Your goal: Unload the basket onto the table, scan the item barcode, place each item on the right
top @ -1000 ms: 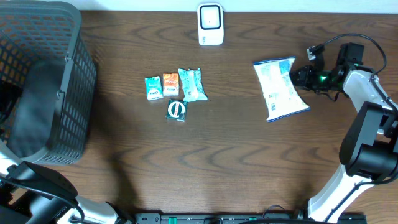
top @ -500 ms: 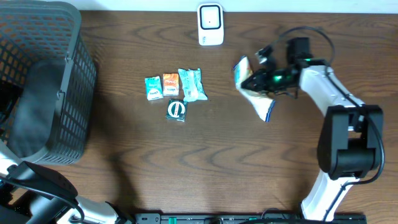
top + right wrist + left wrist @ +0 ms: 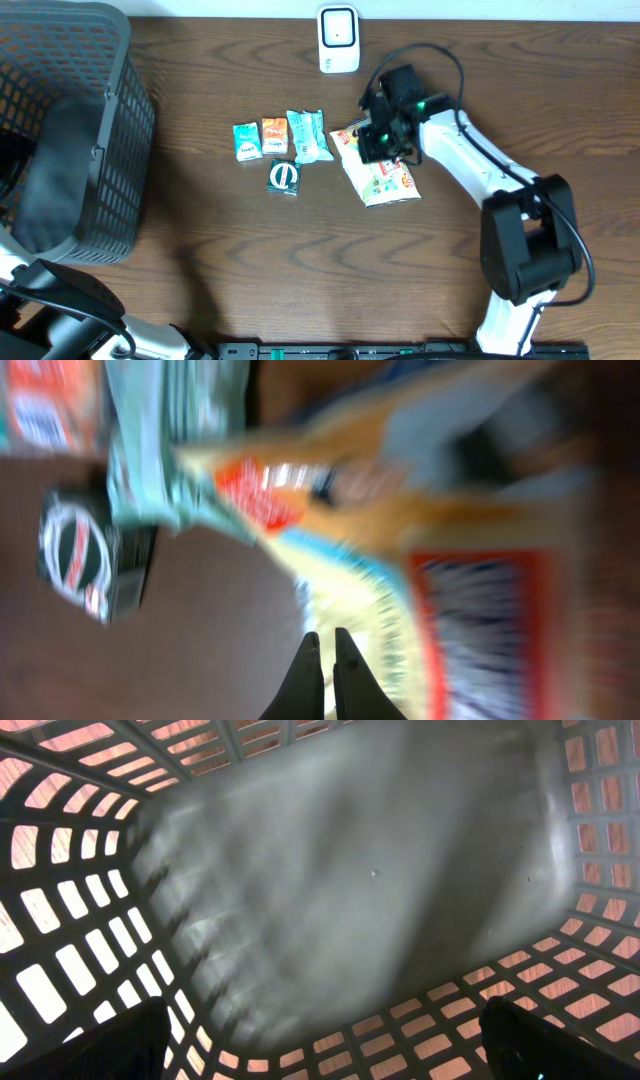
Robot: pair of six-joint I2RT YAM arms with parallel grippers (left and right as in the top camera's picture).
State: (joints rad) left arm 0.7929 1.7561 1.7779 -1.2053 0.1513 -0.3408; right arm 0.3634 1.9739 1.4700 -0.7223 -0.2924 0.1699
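Note:
The item is a flat snack bag [image 3: 382, 176], its yellow and red printed side up, lying tilted just right of the table's middle. My right gripper [image 3: 380, 138] is shut over the bag. In the right wrist view the black fingertips [image 3: 326, 635] are pressed together over the blurred bag [image 3: 460, 600]. A white barcode scanner [image 3: 338, 38] stands at the back edge, above and left of the bag. My left gripper [image 3: 320, 1045] is open inside the grey basket [image 3: 340, 870] and holds nothing.
A small teal packet [image 3: 247, 141], an orange packet [image 3: 274, 135], a pale teal bag [image 3: 307, 135] and a round-labelled tin [image 3: 284, 176] lie left of the snack bag. The grey mesh basket [image 3: 120, 120] fills the table's left end.
My right gripper has carried the snack bag from the right edge leftward to near the middle. The bag has turned from its pale blue side to its yellow printed side.

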